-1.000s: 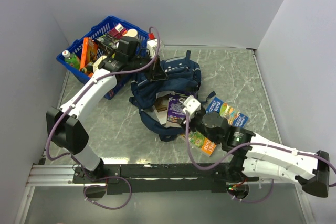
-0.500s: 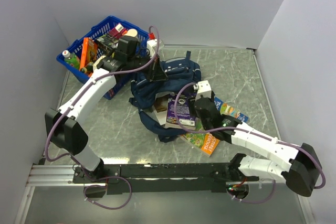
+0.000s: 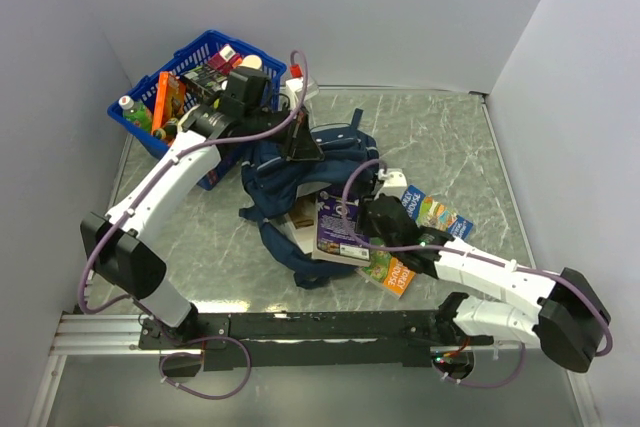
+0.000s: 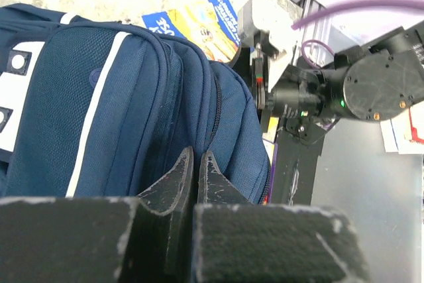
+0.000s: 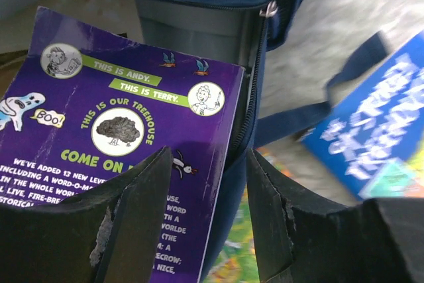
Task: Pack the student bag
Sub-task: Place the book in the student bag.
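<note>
Your left gripper (image 4: 195, 164) is pinching soft navy fabric on the student bag (image 4: 132, 97). Your right gripper (image 5: 207, 183) is half open, with the corner of the flat purple book (image 5: 132, 130) showing between its fingers.

The left arm (image 3: 165, 177) stretches forward, left gripper (image 4: 197, 154) pinched onto the student bag (image 4: 99, 97); right arm (image 3: 480, 267) bent inward, right gripper (image 5: 209, 154) half open.

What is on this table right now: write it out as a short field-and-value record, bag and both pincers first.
bag: large navy blue fabric backpack, mid-table, one zip open
left pincer: shut on the backpack's fabric
right pincer: open, over a corner of the purple paperback book
book position: lying at the backpack's open zip, against the grey lining
loose items: blue picture book and orange-green book on the tabletop, right of the backpack
basket: blue plastic basket, far left, holding supplies
</note>
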### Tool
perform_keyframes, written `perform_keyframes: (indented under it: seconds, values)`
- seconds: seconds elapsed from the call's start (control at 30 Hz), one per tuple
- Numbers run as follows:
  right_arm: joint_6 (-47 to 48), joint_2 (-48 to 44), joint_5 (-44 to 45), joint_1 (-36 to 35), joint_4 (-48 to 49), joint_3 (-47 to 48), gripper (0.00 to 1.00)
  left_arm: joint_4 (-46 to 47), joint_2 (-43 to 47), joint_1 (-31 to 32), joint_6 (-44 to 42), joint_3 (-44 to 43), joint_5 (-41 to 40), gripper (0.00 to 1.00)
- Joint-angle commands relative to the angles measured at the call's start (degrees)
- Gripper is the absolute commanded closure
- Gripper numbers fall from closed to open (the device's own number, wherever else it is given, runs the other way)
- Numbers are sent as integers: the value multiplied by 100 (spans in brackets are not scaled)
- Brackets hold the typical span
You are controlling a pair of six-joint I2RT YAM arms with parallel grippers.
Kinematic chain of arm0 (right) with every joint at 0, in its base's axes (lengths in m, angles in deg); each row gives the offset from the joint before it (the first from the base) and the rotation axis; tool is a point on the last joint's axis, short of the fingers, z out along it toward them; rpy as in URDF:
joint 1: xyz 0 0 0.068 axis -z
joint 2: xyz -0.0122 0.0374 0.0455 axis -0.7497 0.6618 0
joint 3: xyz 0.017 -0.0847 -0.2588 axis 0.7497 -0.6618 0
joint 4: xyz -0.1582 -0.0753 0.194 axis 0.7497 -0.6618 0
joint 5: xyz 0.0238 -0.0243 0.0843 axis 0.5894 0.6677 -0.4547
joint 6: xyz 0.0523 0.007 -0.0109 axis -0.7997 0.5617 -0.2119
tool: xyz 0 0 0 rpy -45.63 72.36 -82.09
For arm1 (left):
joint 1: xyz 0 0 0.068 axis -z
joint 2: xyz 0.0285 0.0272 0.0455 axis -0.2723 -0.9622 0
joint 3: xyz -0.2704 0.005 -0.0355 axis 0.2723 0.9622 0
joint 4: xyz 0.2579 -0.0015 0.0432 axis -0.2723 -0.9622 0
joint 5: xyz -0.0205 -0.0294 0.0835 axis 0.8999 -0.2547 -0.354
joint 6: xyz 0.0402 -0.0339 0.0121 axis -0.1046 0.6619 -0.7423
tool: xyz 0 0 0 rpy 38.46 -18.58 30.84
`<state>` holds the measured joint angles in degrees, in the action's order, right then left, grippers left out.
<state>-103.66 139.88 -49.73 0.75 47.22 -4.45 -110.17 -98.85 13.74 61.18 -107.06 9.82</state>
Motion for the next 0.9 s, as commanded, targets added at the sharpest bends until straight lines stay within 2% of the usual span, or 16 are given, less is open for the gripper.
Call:
perform_keyframes:
  seconds: [0.0, 0.13, 0.33, 0.47, 0.57, 0.67, 0.77, 0.87]
  values:
    - [-938, -197, -1074, 17, 909, -689, 43, 764, 674, 87, -20, -57, 554, 99]
    - [-571, -433, -1604, 9, 2036, -928, 41, 807, 717, 105, -275, 84, 457, 99]
    - [-666, -1144, -1727, 131, 1887, -1086, 40, 948, 709, 122, -267, 304, 422, 99]
    - [-956, -1498, -1973, 176, 2484, -1675, 43, 984, 665, 166, -231, 322, 474, 99]
    - [-878, -1077, -1947, 193, 2055, -1325, 48, 940, 638, 236, -258, 261, 457, 99]
    - [-676, -875, -2009, 185, 2511, -1360, 51, 913, 656, 254, -205, 173, 509, 99]
    - [-316, -383, -1938, 185, 2791, -1167, 55, 904, 656, 298, -126, 103, 615, 99]
    - [-96, 337, -2069, 176, 3530, -921, 57, 939, 638, 351, 146, 32, 694, 99]
